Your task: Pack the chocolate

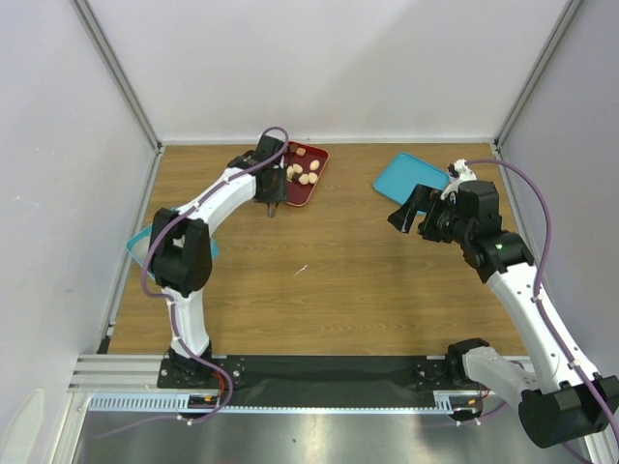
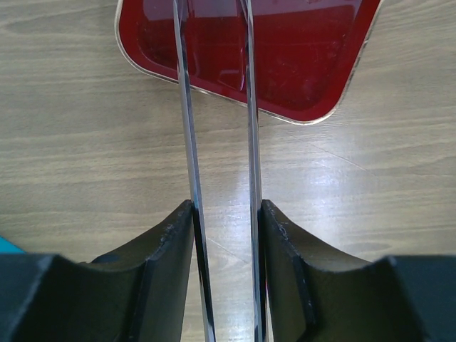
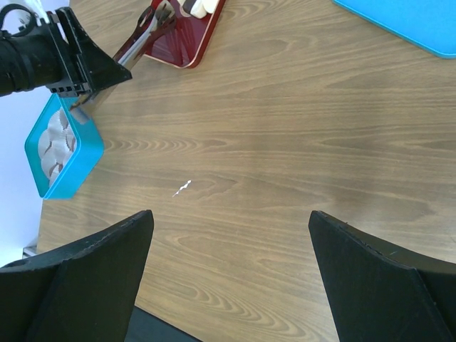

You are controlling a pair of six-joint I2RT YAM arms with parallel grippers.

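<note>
Picking step: left gripper (image 2: 226,214) clamps tongs (image 2: 187,142), tips over the tray (image 2: 313,64) — next, close them on one chocolate (image 1: 305,174); right gripper (image 3: 231,217) gapes wide, empty.

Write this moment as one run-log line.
left gripper: shut on tongs, tips over red tray | right gripper: open, empty, above table | chocolate: in red tray | teal box: left table edge

Wooden table (image 1: 338,280): red tray (image 1: 317,155) far centre-left, teal lid (image 1: 411,177) far right, teal box (image 1: 138,244) left edge, white scrap (image 1: 301,271) mid-table.
</note>
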